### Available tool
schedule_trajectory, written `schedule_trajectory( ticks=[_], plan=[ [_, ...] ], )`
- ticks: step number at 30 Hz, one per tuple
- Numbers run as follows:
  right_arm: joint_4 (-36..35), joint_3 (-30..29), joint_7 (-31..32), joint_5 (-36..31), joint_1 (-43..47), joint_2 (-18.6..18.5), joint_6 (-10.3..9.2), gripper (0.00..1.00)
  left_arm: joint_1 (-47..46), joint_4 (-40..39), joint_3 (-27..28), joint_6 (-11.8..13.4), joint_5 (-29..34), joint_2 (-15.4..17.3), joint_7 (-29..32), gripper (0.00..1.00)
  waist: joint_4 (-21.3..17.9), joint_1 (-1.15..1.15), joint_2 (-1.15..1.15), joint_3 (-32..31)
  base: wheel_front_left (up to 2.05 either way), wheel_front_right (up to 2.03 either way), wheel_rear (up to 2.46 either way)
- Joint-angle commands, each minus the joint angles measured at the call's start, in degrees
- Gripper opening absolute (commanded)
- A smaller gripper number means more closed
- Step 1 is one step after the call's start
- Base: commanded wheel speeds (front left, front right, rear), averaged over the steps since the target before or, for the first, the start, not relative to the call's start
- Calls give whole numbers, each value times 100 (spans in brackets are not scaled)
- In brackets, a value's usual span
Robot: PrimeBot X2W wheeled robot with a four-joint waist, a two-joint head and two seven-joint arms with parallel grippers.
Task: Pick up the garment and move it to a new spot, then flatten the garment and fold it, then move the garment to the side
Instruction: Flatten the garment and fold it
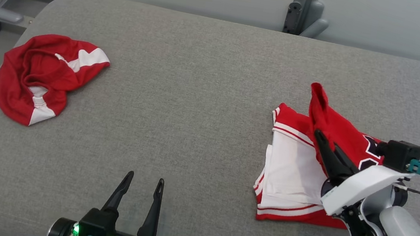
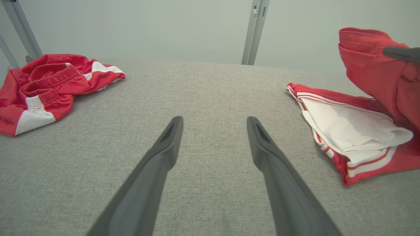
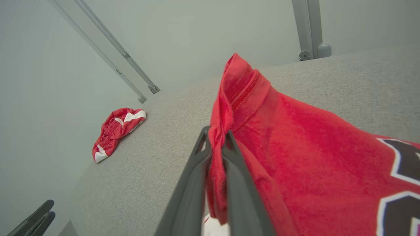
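Observation:
My right gripper is shut on a fold of the red garment, a jersey with black-and-white lettering. It holds the fabric up off the grey padded table at the right. In the right wrist view the fingers pinch a bunched red edge, and the garment drapes away to the right. The left wrist view shows the lifted garment at the upper right. My left gripper stands open and holds nothing near the table's front edge, its fingers spread over bare grey cloth.
A folded red-and-white piece lies flat under the lifted garment. A crumpled red-and-white piece sits at the far left. Grey metal frame posts stand behind the table.

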Motion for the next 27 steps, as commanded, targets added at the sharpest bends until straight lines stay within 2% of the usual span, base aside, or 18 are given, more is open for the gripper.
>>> schedule_trajectory(
  ticks=[1, 5, 11, 12, 13, 14, 20, 23, 27],
  plan=[
    [114, 21, 37, -54, -61, 63, -1, 0, 64, 14, 1, -1, -36, -3, -12, 100, 130, 0, 0, 0, 0, 0, 0],
    [457, 105, 146, -147, -143, 317, -1, 0, 11, 45, -8, 1, -65, -18, -12, 100, 242, 0, 0, 45, 0, 0, 0],
    [729, 192, 282, -138, -152, 478, -1, 0, -24, 82, -4, 11, -94, -27, -12, 100, 294, 0, 0, 90, 0, 0, 0],
    [758, 206, 305, -119, -153, 506, -1, 8, -29, 85, 3, 21, -100, -29, -12, 100, 288, 0, 0, 98, 0, 0, 0],
    [771, 217, 323, -121, -158, 522, -1, 36, -33, 86, 10, 33, -103, -29, -12, 100, 278, 0, 0, 105, 0, 0, 0],
    [769, 229, 327, -123, -160, 536, -1, 100, -33, 89, 17, 45, -95, -30, -12, 100, 265, 0, 0, 108, 0, 0, 0],
    [425, 49, 118, -63, 45, 402, -1, 100, -24, 112, 92, 77, -115, -33, -12, 100, 71, 0, 0, 31, 0, 0, 0],
    [222, -146, -136, -316, 178, 173, -1, 100, 36, 71, 172, 104, -138, -34, -12, 100, -97, 0, 0, -44, 0, 0, 0],
    [-33, -477, -543, -220, 471, 66, -1, 100, 123, 47, 292, 137, -194, -34, -12, 100, -351, 0, 0, -179, 0, 0, 0]
  ],
)
